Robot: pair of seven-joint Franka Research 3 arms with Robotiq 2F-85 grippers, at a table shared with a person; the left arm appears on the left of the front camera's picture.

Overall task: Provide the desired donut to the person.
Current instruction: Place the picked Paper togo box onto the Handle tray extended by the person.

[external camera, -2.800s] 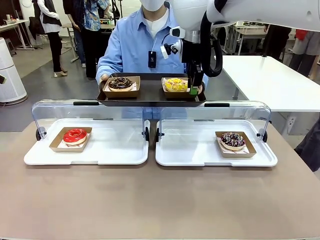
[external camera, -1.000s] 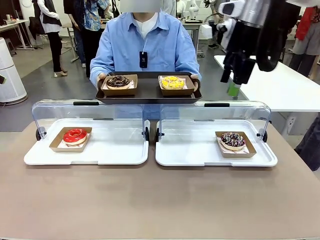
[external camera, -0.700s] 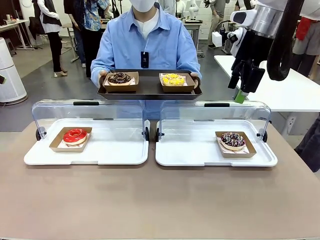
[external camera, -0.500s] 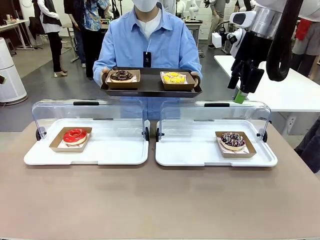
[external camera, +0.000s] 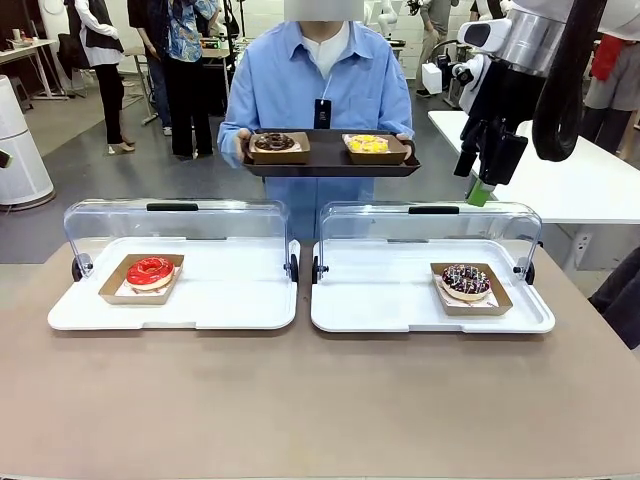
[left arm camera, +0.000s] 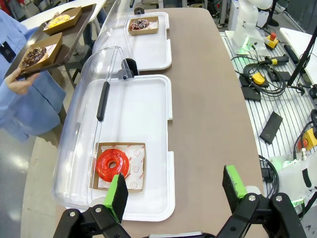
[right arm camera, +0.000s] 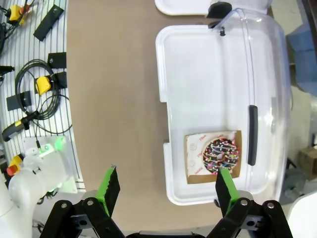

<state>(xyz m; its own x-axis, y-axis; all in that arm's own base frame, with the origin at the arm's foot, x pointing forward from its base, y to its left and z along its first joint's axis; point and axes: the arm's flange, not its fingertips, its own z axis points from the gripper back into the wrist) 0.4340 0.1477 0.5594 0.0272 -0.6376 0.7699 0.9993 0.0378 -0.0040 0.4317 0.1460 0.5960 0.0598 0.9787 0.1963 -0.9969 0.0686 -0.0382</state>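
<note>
Clear plastic lids are what I'd worry about most: both covers are flipped up at the far edge of the white trays [external camera: 330, 318], so an arm going in from above could clip a lid [external camera: 430, 228] or its black handle. Both end effectors are spread wide with nothing in them; the right end effector [external camera: 480, 170] hangs high over the right tray, the left end effector [left arm camera: 176, 191] looks down on the red donut [left arm camera: 112, 165]. Person [external camera: 320, 85] stands back from the tabletop holding a dark tray [external camera: 330, 166] with a chocolate donut [external camera: 274, 143] and a yellow one [external camera: 367, 144]. Can't tell which one they want next: red, or the sprinkled donut [right arm camera: 221, 154] in its cardboard boat. Picking wrong is a real risk, and pinching the flimsy boat off-centre could tip it
</note>
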